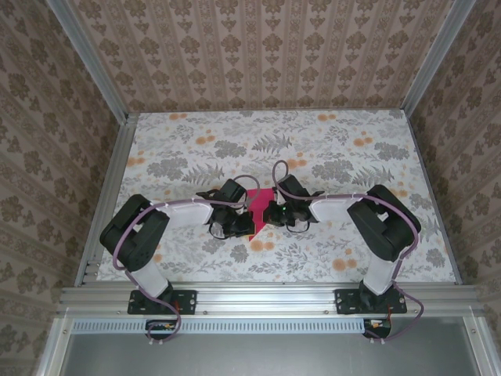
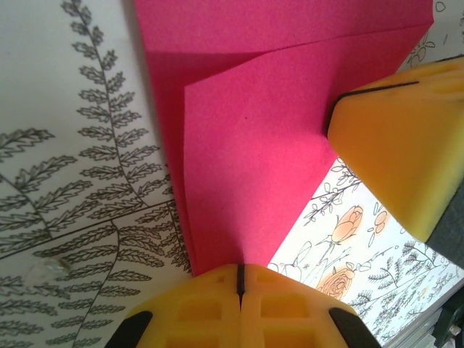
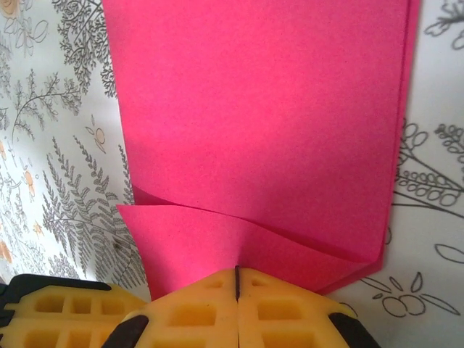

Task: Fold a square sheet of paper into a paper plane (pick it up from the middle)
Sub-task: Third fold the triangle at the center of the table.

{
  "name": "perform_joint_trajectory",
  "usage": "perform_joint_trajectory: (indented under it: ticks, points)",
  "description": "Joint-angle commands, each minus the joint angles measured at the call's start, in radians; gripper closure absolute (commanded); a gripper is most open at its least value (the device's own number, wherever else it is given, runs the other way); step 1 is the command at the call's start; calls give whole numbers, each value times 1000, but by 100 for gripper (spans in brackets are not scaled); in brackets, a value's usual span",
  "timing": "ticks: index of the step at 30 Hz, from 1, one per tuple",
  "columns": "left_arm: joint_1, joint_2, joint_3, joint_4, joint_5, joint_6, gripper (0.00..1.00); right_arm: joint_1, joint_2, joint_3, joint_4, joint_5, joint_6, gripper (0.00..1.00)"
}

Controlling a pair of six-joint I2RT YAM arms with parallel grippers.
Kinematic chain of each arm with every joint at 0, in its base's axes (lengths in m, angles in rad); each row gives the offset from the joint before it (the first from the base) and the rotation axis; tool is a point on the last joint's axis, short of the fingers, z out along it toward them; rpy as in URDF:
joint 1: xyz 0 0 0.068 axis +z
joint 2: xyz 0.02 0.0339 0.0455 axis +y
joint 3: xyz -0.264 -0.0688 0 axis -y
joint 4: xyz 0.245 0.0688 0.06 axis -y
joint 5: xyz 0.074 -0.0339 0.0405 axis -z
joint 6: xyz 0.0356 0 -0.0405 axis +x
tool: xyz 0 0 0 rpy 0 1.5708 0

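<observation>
The square sheet of paper (image 1: 261,200) is magenta-pink and lies partly folded at the middle of the table, between my two grippers. In the left wrist view the sheet (image 2: 254,138) shows a diagonal folded layer, and my left gripper (image 2: 239,281) is shut on its narrow near corner. In the right wrist view a flap of the sheet (image 3: 217,239) lies over the wide part, and my right gripper (image 3: 237,281) is shut on the flap's edge. From above, the left gripper (image 1: 247,224) and right gripper (image 1: 272,212) nearly meet. The paper plane is still only this partly folded sheet.
The table (image 1: 196,149) has a floral cover with grey ferns and orange flowers. Aluminium rails (image 1: 266,296) frame it, and patterned walls close in on three sides. The right gripper's yellow finger (image 2: 399,145) sits close beside the sheet in the left wrist view.
</observation>
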Motion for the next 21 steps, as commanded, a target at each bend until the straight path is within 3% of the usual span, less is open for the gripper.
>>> perform_joint_trajectory:
  ticks: [1, 9, 21]
  points:
    - [-4, 34, -11, -102, -77, 30, 96, -31, 32, 9, -92, 78, 2, 93]
    - [-5, 34, -13, -102, -78, 38, 96, -99, 2, -12, -132, 135, 6, 93]
    - [-30, 17, 29, -116, -64, 75, 96, -123, -73, -45, -157, 160, 22, 93]
